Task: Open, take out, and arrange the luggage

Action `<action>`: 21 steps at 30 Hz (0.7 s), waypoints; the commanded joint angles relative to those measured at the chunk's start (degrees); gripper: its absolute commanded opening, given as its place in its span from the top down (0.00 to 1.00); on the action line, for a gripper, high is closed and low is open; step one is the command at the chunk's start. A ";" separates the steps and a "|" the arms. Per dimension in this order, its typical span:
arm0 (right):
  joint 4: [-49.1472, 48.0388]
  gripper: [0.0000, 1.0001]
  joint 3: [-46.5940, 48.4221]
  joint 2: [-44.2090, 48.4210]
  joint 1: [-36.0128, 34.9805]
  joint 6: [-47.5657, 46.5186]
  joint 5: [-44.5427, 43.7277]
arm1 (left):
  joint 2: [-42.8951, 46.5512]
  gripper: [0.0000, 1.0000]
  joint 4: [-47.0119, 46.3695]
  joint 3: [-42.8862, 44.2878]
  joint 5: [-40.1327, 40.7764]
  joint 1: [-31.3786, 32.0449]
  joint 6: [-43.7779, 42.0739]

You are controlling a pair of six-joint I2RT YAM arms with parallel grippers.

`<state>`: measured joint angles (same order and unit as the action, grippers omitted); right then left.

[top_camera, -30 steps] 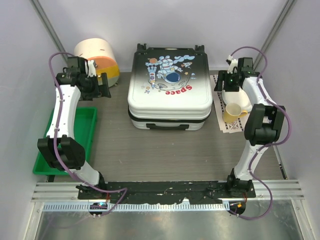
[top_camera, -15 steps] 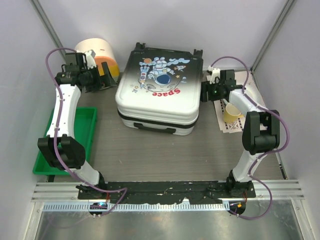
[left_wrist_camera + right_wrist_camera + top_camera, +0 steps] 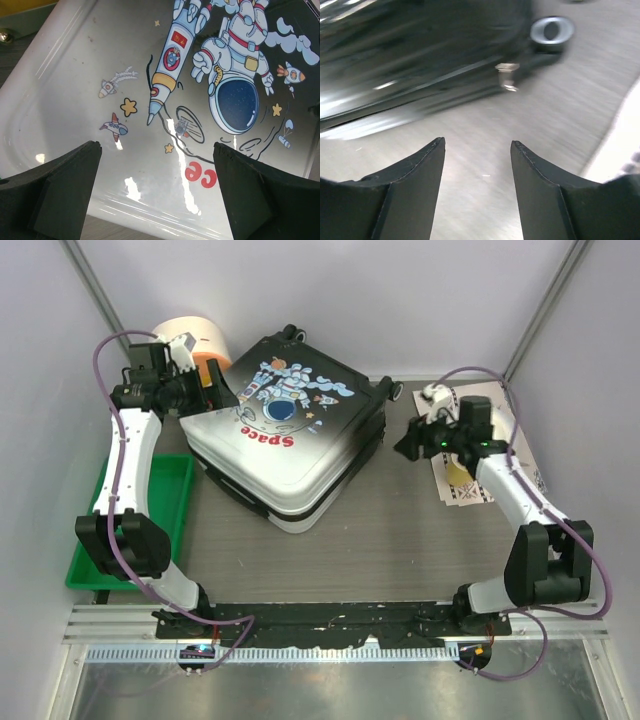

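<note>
The closed astronaut-print suitcase [image 3: 285,435] lies askew on the bench [image 3: 400,540], the left gripper [image 3: 156,146] holding its jaws wide and empty over the white end, the right gripper [image 3: 477,142] part-open, empty, near the wheeled black end.

The left gripper [image 3: 212,395] reaches far forward, jaws spread wide; the right gripper [image 3: 405,440] angles inward, jaws parted, empty.
</note>
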<state>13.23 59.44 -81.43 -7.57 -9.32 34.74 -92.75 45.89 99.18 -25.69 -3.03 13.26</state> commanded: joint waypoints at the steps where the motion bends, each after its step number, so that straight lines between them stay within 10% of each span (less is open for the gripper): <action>1: -4.97 0.41 1.12 -0.13 9.41 -7.09 6.37 | 1.17 0.01 -3.35 -0.47 -3.74 -0.31 -1.13; 21: -29.57 0.45 1.47 -15.07 7.66 -8.62 15.88 | 6.18 0.03 -6.42 -8.12 -5.77 -0.40 -0.34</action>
<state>-4.95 59.72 -95.00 1.74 -20.95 48.18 -89.08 41.71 91.70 -30.00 -3.14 13.02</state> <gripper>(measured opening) 0.549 0.976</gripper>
